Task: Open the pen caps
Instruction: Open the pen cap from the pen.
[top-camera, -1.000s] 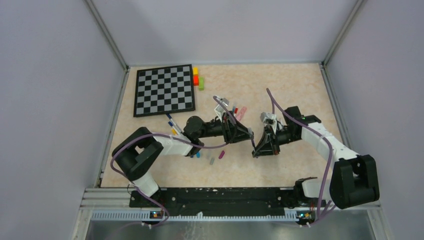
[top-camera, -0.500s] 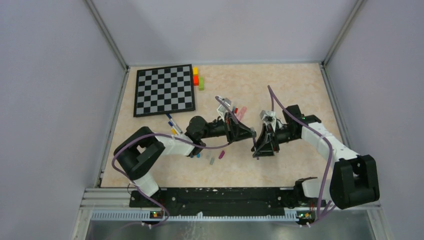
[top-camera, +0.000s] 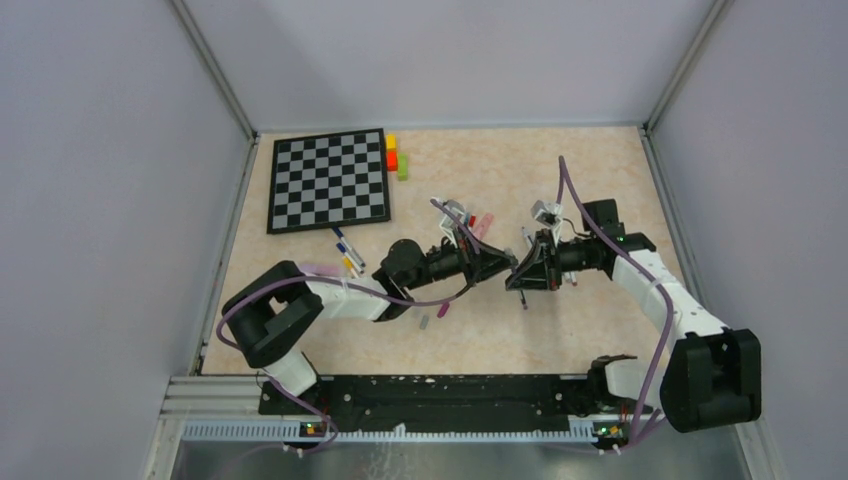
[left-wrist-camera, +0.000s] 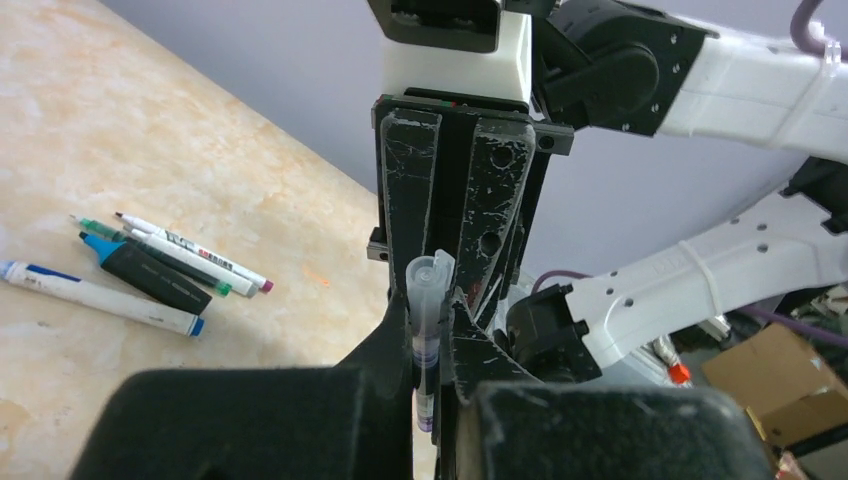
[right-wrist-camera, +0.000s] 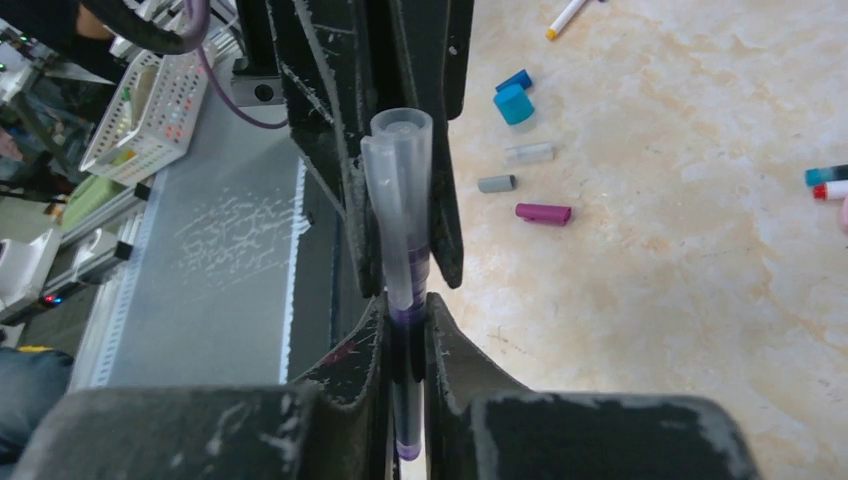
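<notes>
A pen (right-wrist-camera: 402, 330) with a dark barrel, purple end and clear cap (right-wrist-camera: 398, 190) stands upright between both grippers at the table's middle. My right gripper (right-wrist-camera: 405, 305) is shut on its barrel; in the top view it (top-camera: 520, 279) meets my left gripper (top-camera: 504, 268) tip to tip. My left gripper (left-wrist-camera: 432, 300) is shut on the same pen at the clear cap (left-wrist-camera: 430, 280). Loose caps lie on the table: blue (right-wrist-camera: 512, 100), clear (right-wrist-camera: 528, 152), grey (right-wrist-camera: 496, 183), magenta (right-wrist-camera: 544, 212).
Several pens (left-wrist-camera: 150, 270) lie in a cluster left of the grippers, seen also in the top view (top-camera: 345, 250). More pens (top-camera: 482, 224) lie behind the grippers. A chessboard (top-camera: 328, 180) and coloured blocks (top-camera: 395, 156) sit at the back left.
The left gripper has reached right and the right gripper has swung up and level, so the two now meet on the pen. Earlier they were already close together.
</notes>
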